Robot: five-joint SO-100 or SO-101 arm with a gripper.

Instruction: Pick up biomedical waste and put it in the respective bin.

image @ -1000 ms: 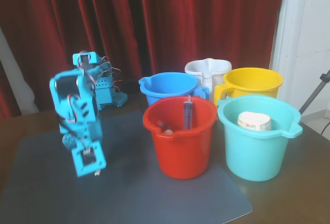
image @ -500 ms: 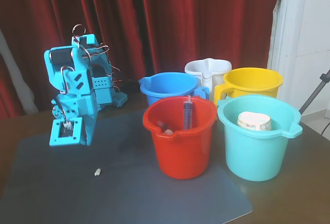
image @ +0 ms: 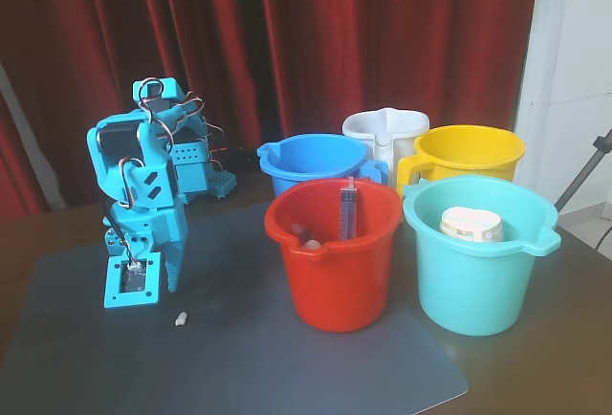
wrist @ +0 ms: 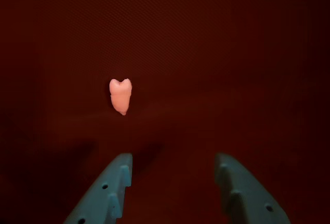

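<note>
In the fixed view we see our gripper (image: 172,276) pointing down at the grey mat (image: 287,358), with the small white tooth (image: 180,317) lying on the mat just in front of it, untouched. In the wrist view the two fingers (wrist: 111,193) stand apart and empty, the tooth (wrist: 120,95) ahead of them, nearer the left finger. The red bucket (image: 335,262), holding an upright syringe (image: 347,209), stands to the right in the fixed view.

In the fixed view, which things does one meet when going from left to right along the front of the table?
Blue arm with its pincer → tiny white tooth → red bucket → turquoise bucket.
</note>
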